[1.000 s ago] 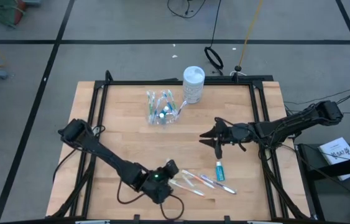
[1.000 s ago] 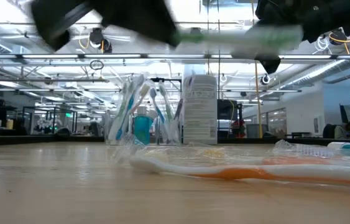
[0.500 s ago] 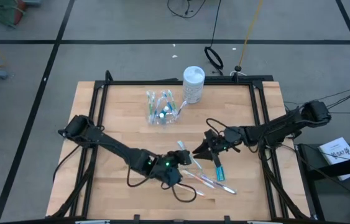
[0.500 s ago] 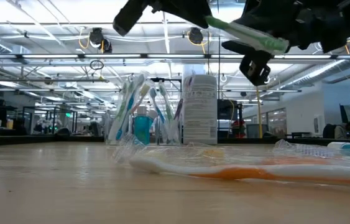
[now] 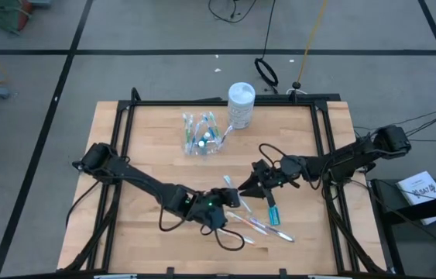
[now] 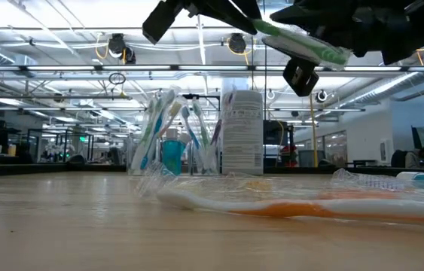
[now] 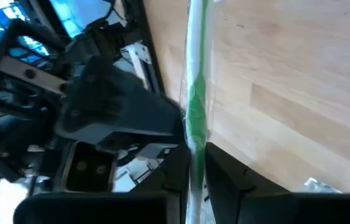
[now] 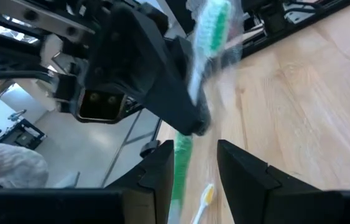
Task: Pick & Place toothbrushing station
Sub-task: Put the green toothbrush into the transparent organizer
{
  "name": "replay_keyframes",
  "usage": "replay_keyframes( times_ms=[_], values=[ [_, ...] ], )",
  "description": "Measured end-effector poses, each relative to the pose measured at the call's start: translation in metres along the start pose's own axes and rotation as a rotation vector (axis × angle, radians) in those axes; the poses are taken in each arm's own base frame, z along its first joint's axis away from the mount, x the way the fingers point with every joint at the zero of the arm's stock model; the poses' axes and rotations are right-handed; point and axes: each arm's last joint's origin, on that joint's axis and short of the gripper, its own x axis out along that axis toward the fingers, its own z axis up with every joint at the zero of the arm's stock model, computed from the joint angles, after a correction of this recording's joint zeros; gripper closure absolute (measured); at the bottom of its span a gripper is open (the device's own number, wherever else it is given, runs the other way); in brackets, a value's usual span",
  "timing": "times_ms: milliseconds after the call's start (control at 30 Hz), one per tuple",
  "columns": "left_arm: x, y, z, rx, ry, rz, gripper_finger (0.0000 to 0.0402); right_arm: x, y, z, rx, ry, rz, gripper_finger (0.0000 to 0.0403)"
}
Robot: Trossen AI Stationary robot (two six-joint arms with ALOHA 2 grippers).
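My left gripper (image 5: 225, 198) is shut on a green toothbrush (image 7: 196, 106) in a clear wrapper, held up above the table's middle; the toothbrush also shows in the low view (image 6: 296, 41). My right gripper (image 5: 250, 184) is open right beside it. Its fingers (image 8: 243, 169) stand on either side of the toothbrush's free end (image 8: 181, 163); whether they touch it I cannot tell. The clear cup (image 5: 200, 136), filled with toothbrushes and a teal tube, stands at the table's far middle. More wrapped toothbrushes (image 5: 258, 225) and a teal toothpaste tube (image 5: 273, 212) lie on the table near the grippers. My left gripper pinches the green toothbrush's handle (image 7: 194, 152) between its two fingers. The rest of the toothbrush runs out beyond the fingertips toward my right gripper. The toothbrush is lifted clear of the table and slants.
A tall white canister (image 5: 241, 105) stands just right of the cup at the far edge. A black frame (image 5: 202, 101) runs around the wooden tabletop. An orange-handled toothbrush (image 6: 287, 209) lies flat close to the low camera. The table's left part is bare wood.
My left gripper has risen from the near edge and gone toward the table's middle, carrying the green toothbrush clear of the table. My right gripper has gone toward the table's left until its fingers stand about the toothbrush's free end.
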Motion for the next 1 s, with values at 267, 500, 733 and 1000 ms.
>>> replay_keyframes(
  times_ms=[267,500,733,1000],
  values=[
    [0.011,0.007,-0.011,0.034,0.021,0.040,0.0356,0.000,0.000,0.000,-0.018,-0.001,0.001,0.0293],
    [0.014,0.008,-0.014,0.041,0.033,0.039,0.0355,0.000,0.001,0.001,-0.051,-0.011,0.006,0.0365],
    [0.007,0.009,-0.007,-0.079,0.053,0.071,0.0354,0.000,0.001,0.002,-0.060,-0.015,0.016,0.0388],
    [0.000,0.007,-0.002,-0.330,0.093,0.085,0.0330,0.000,0.002,0.004,-0.072,-0.040,0.020,0.0402]
  ],
)
